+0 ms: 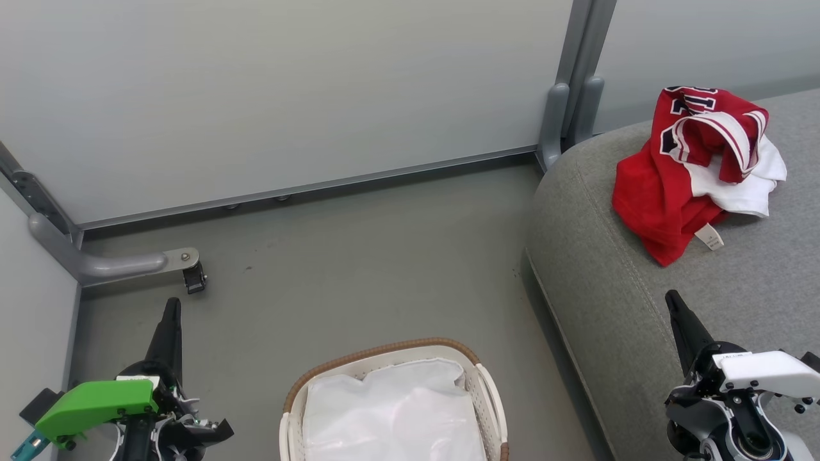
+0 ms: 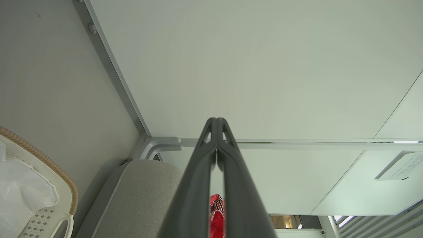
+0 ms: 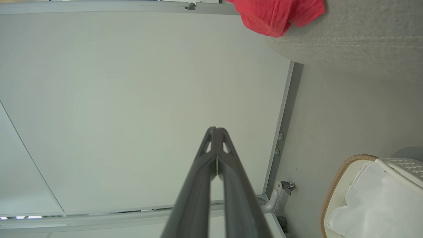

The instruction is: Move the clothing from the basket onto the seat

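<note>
**Clothes on seat, basket cleared**

The clothes (image 1: 688, 173) are heaped on the seat (image 1: 628, 307) at two o'clock. The basket (image 1: 384, 350) at six holds just its liner (image 1: 391, 410). Your left gripper (image 1: 172, 302) and right gripper (image 1: 671, 296) are pinched closed, empty. Looks finished to me, so next you just park both arms.

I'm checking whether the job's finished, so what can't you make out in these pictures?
Head view: the near end of the basket is cut off by the bottom edge; its liner hides anything beneath.
Head view: the lettering on the clothing is crumpled, its tag too small to read.
Left wrist view: the left pincer covers most of the clothing.
</note>
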Robot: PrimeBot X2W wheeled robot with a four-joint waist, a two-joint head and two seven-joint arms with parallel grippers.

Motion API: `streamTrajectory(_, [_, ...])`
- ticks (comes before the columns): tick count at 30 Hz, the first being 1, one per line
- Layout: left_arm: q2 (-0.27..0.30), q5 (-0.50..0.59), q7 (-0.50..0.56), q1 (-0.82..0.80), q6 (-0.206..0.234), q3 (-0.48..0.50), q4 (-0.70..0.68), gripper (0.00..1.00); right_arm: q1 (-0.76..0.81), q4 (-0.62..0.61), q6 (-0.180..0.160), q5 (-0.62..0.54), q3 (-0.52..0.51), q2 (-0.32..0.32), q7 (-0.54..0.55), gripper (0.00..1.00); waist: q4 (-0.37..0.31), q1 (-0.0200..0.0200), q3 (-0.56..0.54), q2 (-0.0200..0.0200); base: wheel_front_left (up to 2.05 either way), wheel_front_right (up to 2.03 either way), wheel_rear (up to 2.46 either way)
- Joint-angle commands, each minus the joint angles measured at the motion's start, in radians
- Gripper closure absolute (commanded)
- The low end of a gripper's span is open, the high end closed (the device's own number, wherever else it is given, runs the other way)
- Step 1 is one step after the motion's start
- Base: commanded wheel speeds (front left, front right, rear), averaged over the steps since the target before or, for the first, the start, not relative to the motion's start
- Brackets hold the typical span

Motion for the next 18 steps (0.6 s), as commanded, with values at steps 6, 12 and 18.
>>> streamTrajectory(6, [0.005, -0.003, 0.003, -0.011, -0.004, 0.002, -0.002, 1.0, -0.009, -0.001, 0.0, -0.002, -0.005, -0.001, 0.006, 1.0, 0.0, 0.0, 0.0, 0.0, 0.0, 0.0, 0.0])
streamTrajectory(12, [0.005, -0.003, 0.003, -0.011, -0.004, 0.002, -0.002, 1.0, -0.009, -0.001, 0.0, -0.003, -0.007, 0.001, 0.007, 1.0, 0.0, 0.0, 0.0, 0.0, 0.0, 0.0, 0.0])
streamTrajectory(18, [0.005, -0.003, 0.003, -0.011, -0.004, 0.002, -0.002, 1.0, -0.009, -0.001, 0.0, -0.005, -0.008, 0.001, 0.008, 1.0, 0.0, 0.0, 0.0, 0.0, 0.0, 0.0, 0.0])
